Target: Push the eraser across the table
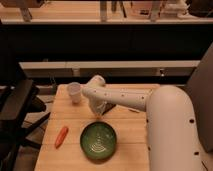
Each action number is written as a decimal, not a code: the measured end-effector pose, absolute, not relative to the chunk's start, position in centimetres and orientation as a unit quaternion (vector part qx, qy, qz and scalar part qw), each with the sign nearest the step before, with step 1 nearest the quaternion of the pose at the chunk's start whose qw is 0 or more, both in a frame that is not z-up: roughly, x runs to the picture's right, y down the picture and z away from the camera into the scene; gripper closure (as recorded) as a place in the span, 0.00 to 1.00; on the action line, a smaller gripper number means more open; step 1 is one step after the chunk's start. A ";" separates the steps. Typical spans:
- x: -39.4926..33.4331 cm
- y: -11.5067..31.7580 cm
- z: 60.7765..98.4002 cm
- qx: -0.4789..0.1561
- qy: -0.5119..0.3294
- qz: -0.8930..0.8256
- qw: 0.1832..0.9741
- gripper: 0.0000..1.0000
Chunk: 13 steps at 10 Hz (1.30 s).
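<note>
Wooden table (127, 131) lies beneath my gripper (98, 113), fingers' state unclear, green bowl (99, 141) just below it; I should push low and steadily.

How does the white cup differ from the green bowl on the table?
The cup is white, narrow and tall; the bowl is green, wide and shallow. The cup stands near the table's far left corner; the bowl sits in from the near edge. The gripper hangs between them, nearer the bowl. Both stand upright on the table.
</note>
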<state>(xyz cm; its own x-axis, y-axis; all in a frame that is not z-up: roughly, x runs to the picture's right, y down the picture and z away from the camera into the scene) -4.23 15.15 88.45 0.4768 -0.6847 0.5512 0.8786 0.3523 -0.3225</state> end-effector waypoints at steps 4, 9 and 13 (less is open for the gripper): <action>-3.9 14.9 88.8 -0.298 -0.166 -0.494 0.800 0.98; -4.3 15.3 88.8 -0.298 -0.172 -0.506 0.791 0.98; -4.3 15.3 89.0 -0.298 -0.176 -0.517 0.783 0.98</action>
